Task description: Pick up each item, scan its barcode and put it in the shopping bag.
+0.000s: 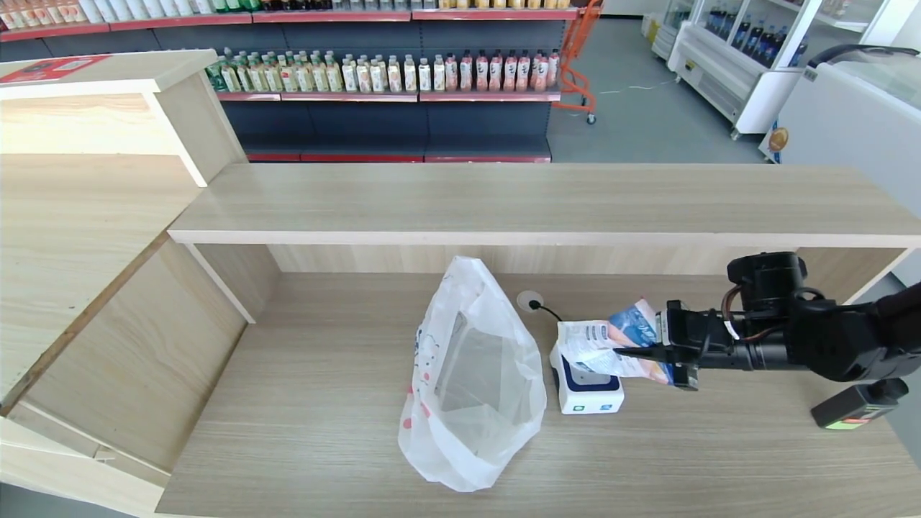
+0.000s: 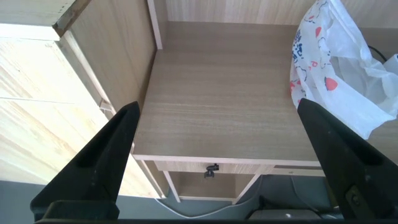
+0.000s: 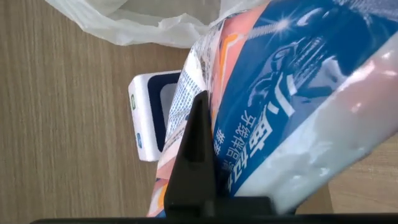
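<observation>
My right gripper [image 1: 644, 344] is shut on a blue, white and orange dental floss packet [image 1: 611, 344], holding it just over the white barcode scanner [image 1: 586, 392] on the counter. In the right wrist view the dental floss packet [image 3: 292, 106] lies against a black finger [image 3: 198, 149], with the scanner [image 3: 149, 118] beneath it. The white shopping bag [image 1: 471, 374] stands open left of the scanner, and its edge [image 2: 336, 68] appears in the left wrist view. My left gripper [image 2: 217, 162] hangs open over the counter's near left edge, holding nothing.
A raised wooden ledge [image 1: 547, 201] runs behind the lower counter [image 1: 324, 432], with a wooden side wall [image 1: 137, 360] on the left. A cable [image 1: 548, 311] runs from the scanner to a grommet. A dark bottle lies at the right edge.
</observation>
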Available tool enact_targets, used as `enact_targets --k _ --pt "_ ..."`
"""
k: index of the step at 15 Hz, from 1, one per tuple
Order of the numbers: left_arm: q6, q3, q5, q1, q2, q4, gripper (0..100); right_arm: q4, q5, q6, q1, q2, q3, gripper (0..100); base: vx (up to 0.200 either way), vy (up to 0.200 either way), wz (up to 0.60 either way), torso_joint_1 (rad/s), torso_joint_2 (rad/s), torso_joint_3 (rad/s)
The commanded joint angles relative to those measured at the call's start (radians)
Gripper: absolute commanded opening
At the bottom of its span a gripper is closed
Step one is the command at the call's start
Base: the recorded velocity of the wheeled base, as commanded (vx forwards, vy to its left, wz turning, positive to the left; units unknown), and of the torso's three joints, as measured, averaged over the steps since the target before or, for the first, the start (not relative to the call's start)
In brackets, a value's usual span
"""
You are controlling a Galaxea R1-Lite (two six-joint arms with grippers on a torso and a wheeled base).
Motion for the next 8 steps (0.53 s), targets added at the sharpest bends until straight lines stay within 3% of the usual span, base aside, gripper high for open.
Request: enact_targets --k 1,8 --pt "0.000 0.000 0.000 0.000 0.000 0.000 100 0.000 0.035 -0.061 -0.001 0.072 -0.062 0 0.000 0.000 0.00 0.000 0.00 0.000" --pt "0.000 0.000 0.000 0.000 0.000 0.000 100 0.000 0.119 -0.197 0.000 0.149 -0.096 0 0.000 0.000 0.00 0.000 0.00 0.000"
